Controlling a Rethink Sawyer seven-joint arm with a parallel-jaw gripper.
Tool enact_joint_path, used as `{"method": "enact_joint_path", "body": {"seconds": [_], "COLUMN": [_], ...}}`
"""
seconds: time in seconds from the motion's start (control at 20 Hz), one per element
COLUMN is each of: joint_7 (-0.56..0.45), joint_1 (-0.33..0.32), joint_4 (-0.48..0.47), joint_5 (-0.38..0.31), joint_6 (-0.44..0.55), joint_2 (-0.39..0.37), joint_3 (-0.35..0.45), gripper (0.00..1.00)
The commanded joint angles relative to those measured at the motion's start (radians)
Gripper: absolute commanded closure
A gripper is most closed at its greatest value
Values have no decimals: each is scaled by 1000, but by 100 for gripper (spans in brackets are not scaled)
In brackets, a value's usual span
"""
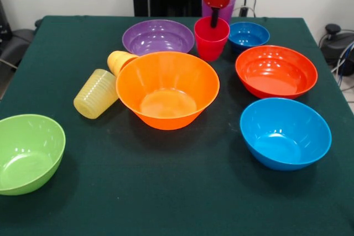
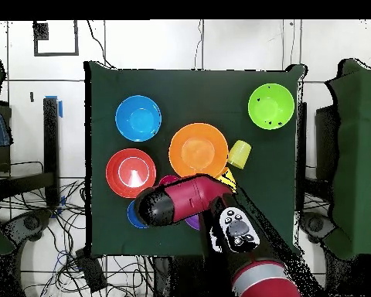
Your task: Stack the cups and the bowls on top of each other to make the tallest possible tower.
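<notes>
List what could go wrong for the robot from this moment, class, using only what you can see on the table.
1. The gripper is down at the red cup, which stands crowded between the purple bowl and the small dark blue bowl. A lift could knock a neighbour.
2. The pale yellow cup and the orange-yellow cup lie on their sides beside the big orange bowl. Moving that bowl may set them rolling.
</notes>
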Motion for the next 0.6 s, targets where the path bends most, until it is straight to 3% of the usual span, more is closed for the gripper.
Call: {"method": "enact_joint_path", "body": {"seconds": [0.05,0.6], "joint_7": [63,-1], "joint_1": [-9,-59], "joint_4": [-54,-22], "joint_5": [55,143], "joint_6": [110,231], "joint_2": [-46,-165], "joint_3": [81,135], "gripper": [100,100]}}
